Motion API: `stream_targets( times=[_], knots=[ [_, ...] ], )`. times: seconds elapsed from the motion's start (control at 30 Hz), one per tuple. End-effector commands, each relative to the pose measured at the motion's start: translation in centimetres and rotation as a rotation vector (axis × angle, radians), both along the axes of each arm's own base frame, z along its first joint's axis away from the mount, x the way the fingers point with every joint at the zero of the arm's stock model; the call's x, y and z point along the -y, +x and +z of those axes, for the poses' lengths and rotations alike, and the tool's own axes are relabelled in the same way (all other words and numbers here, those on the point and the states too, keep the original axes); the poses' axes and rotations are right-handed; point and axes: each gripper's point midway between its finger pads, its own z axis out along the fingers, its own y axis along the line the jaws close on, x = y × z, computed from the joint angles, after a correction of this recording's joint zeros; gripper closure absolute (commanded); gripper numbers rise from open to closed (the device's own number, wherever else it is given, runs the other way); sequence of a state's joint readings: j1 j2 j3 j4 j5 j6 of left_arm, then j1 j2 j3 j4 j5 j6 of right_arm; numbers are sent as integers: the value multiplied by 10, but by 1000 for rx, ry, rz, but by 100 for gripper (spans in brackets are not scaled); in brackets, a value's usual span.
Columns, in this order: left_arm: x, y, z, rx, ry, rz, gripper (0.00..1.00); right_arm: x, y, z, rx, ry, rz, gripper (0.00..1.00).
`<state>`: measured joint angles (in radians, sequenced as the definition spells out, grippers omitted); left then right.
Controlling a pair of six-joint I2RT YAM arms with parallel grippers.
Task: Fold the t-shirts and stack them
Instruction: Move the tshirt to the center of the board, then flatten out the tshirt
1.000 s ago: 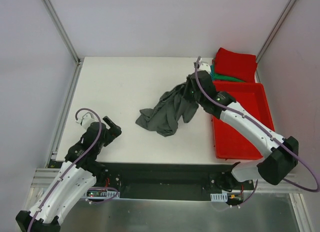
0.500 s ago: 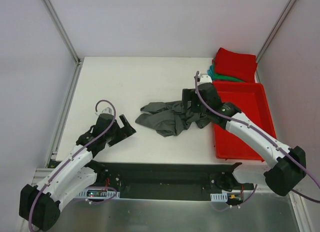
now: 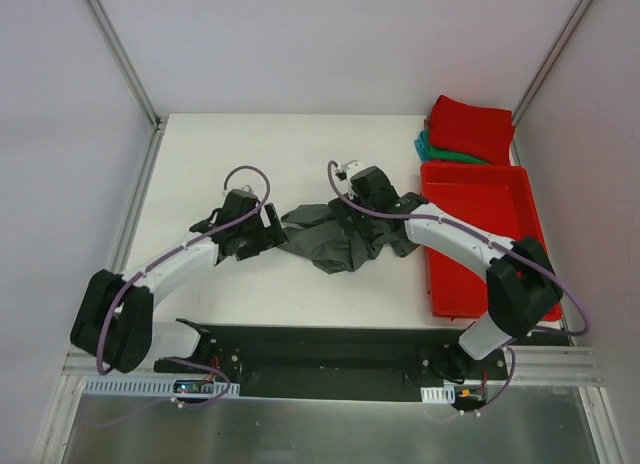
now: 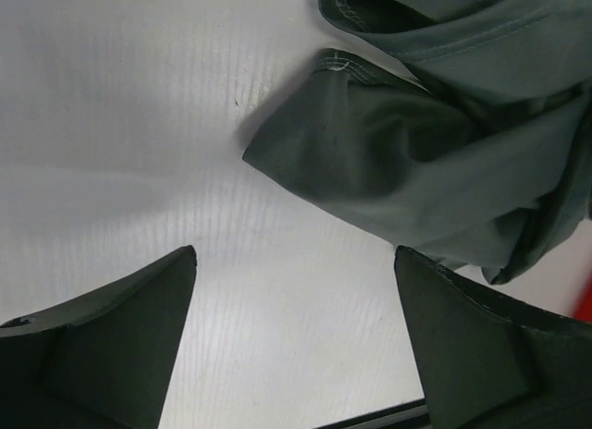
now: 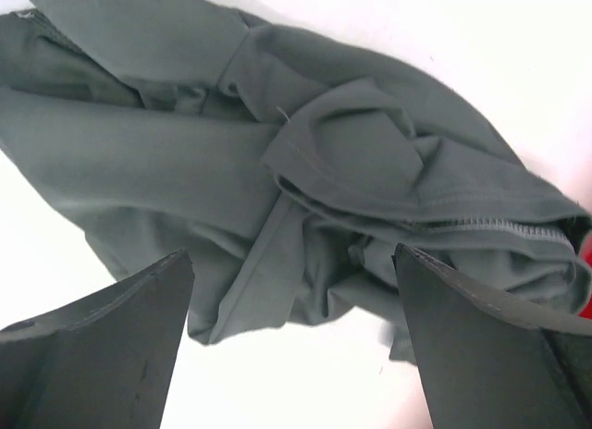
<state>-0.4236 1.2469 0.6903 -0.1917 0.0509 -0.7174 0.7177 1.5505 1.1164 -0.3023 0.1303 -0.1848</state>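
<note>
The white bench (image 3: 230,154) is carrying everything, and the work on it is sitting at the very start of folding. The red tray (image 3: 485,219) is lying along the right side with nothing in it. Just left of the tray, at the bench's middle, the charcoal t-shirt (image 3: 330,242) is lying in a crumpled heap, with no sleeve or hem laid flat. At the far right corner, beyond the tray, the red t-shirt (image 3: 470,129) is resting folded on top of the teal t-shirt (image 3: 428,149), so those two look done and stacked.

Judging from this, the step in hand is spreading the grey shirt out, and the next move is calling for each arm to pinch an opposite edge and draw the cloth flat.

The left arm's fingers (image 4: 111,346) are standing wide apart over bare bench, holding nothing, with a pointed corner of the heap just ahead of them. The right arm's fingers (image 5: 102,337) are likewise gaping wide above the bunched middle of the shirt, gripping nothing; whether their tips are brushing the cloth cannot be told.
</note>
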Motion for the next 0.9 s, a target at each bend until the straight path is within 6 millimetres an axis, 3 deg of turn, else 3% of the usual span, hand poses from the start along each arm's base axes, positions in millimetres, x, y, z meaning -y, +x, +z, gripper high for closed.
stream_targets(
  times=[0.0,0.27,0.57,0.67,0.73,0.87],
  knots=[
    [8,20,-7,-21,24,-33,15,-17,25,13,61,-19,46,10],
    [29,42,-20,-56,8,-102,27,-22,36,-25,13,-61,9,25],
    [41,58,-39,-106,11,-133,45,-19,60,-38,66,-104,-78,28],
    [42,63,-42,-107,21,-138,65,-14,59,-34,81,-112,-88,29],
    [38,64,-46,-111,40,-125,100,-15,57,-30,86,-100,-78,29],
    [32,63,-50,-108,69,-110,100,-18,54,-20,98,-57,-68,28]
  ],
)
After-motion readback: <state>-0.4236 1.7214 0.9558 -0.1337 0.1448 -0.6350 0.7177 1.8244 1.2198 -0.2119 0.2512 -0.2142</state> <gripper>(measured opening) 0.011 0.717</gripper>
